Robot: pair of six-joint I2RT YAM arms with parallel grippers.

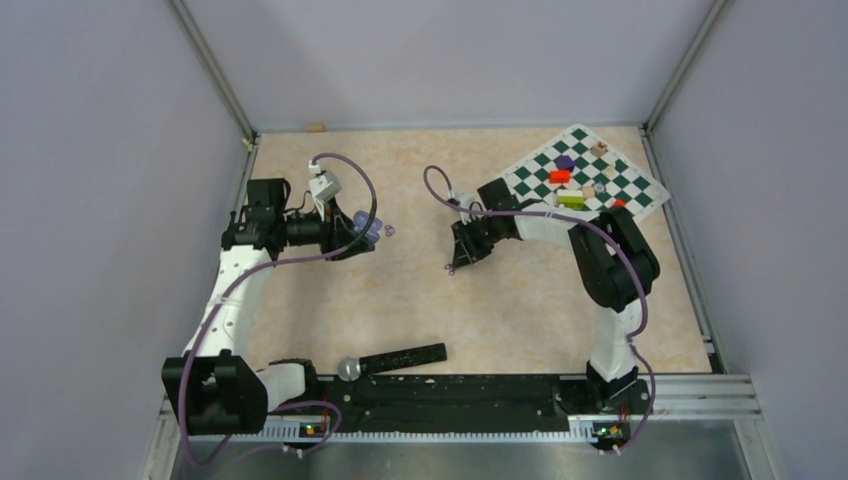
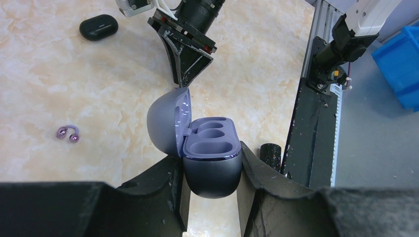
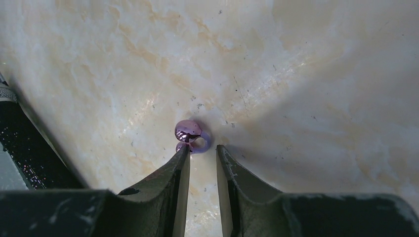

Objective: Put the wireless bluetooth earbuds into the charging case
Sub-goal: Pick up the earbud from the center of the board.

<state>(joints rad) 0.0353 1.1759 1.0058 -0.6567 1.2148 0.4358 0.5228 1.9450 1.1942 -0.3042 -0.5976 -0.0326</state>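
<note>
The left gripper (image 2: 210, 157) is clamped hard on the charging case (image 2: 212, 180), one finger on each side of its rounded dark-lilac base, lifted over the table (image 2: 74, 84). The lid is swung out to the left in the wrist view and stands roughly upright on its hinge, its hollow facing right across the tray. The moulded pockets are turned up toward the wrist camera, and the oval's long axis seems to run across the line between the fingers (foreshortening makes that hard to call).

Over to the right gripper (image 3: 202, 149): it points down at the table, fingertips a narrow gap apart, nothing between them. A lilac earbud (image 3: 191, 137) lies right at the tip of the left-hand finger in that view, touching or just shy, I cannot tell which. Its glossy bead is toward the upper left and its pale loop toward the lower right, so its axis slants across the fingertips.

A second lilac earbud (image 2: 68, 133) lies well left of the case: two shiny beads joined by a pale arc, with the arc uppermost and the long axis across the view. A closed black case (image 2: 99, 27) lies farther off. The chessboard (image 1: 585, 175) sits in the far right corner.
</note>
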